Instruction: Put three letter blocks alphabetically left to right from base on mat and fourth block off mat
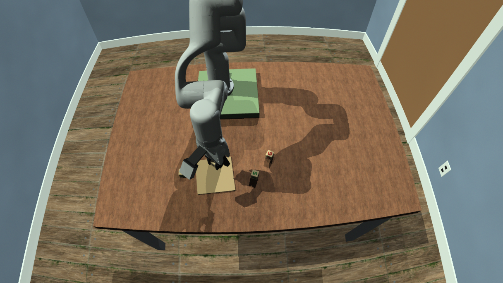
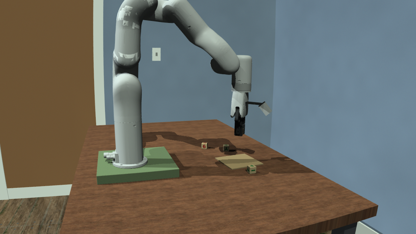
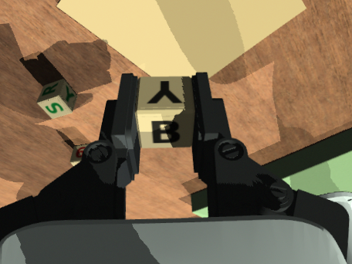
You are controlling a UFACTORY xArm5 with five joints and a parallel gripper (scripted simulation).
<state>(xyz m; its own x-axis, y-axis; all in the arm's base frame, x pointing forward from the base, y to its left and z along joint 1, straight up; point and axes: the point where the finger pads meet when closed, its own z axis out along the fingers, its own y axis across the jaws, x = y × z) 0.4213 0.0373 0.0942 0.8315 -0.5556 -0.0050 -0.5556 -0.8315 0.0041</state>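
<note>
Above the table: gripper closed on the Y/B block

Top view: Wood-grain table (image 1: 365, 176) (image 2: 203, 197) (image 3: 309, 58) on dark legs; plank floor (image 1: 211, 255) (image 2: 29, 210); blue-grey walls (image 1: 42, 70) (image 2: 349, 87) with pale skirting. The green base (image 1: 247, 105) (image 2: 163, 172) (image 3: 314, 170) carries the arm (image 1: 207, 123) (image 2: 128, 101). The gripper (image 1: 218, 165) (image 2: 239, 134) (image 3: 165, 95) overlaps the tan mat (image 1: 225, 183) (image 2: 238, 159) (image 3: 116, 31). Blocks S (image 1: 254, 173) (image 2: 225, 147) (image 3: 57, 99) and G (image 1: 269, 154) (image 2: 204, 145) (image 3: 78, 154) lie off the mat, on the table. Another block (image 1: 180, 173) (image 2: 251, 169), partly covered by the wrist-mounted unit (image 1: 188, 169) (image 2: 264, 108), lies on the opposite side.

Exterior view: Gripper raised clear of the table, pointing down. The other block sits just beside the mat. Fingers hide the held block.

Wrist view: The Y/B block (image 3: 165, 112) is clamped between both fingers, near their tips. Letter faces Y and B point toward the camera; the mat lies below and beyond. Blocks S and G appear at left, well apart from the fingers.
</note>
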